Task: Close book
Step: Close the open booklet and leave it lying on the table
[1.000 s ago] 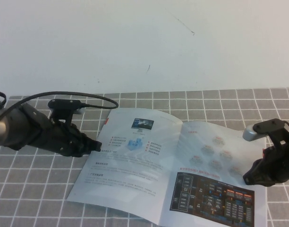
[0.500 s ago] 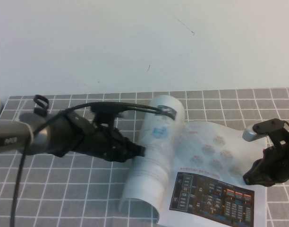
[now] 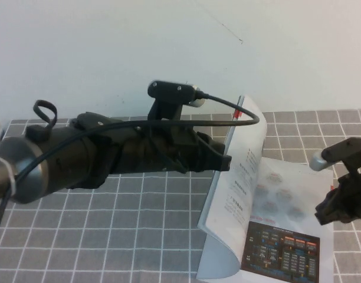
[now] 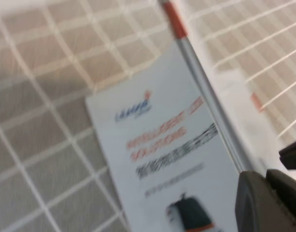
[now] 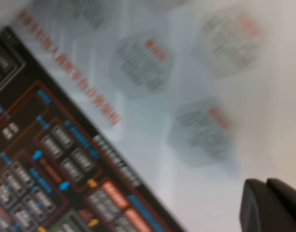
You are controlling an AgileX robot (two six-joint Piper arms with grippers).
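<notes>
Book (image 3: 239, 194): on checked cloth (image 3: 110, 236), half shut; left leaf stands nearly upright, right leaf lies flat.
Left gripper (image 3: 226, 161): jaws together, tip against the raised leaf's outer face.
Right gripper (image 3: 326, 213): jaws together, over the flat leaf's outer edge.

The book (image 3: 242, 177) is standing up, blocking the middle; left tool (image 3: 226, 163) is crowding nine o'clock, right tool (image 3: 329, 211) three; desk (image 3: 110, 236) at seven is lying open.
</notes>
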